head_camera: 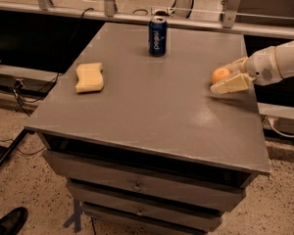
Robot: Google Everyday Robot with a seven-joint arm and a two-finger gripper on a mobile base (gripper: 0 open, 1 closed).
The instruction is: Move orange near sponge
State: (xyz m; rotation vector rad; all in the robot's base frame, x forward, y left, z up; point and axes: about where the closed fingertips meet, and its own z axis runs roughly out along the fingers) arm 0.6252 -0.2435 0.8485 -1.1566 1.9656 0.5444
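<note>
The orange (pixel 218 75) sits on the grey table (pixel 152 106) near its right edge. My gripper (pixel 221 78) reaches in from the right, open, low over the table top. One pale finger (pixel 230 84) lies in front of the orange and the other behind it, so the orange sits between them. The pale yellow sponge (pixel 89 77) lies flat on the left side of the table, far from the orange and the gripper.
A blue soda can (pixel 157 35) stands upright at the back middle of the table. Drawers (pixel 137 186) sit under the table top. A metal railing (pixel 137 17) runs behind the table. A black shoe (pixel 7 222) is on the floor at bottom left.
</note>
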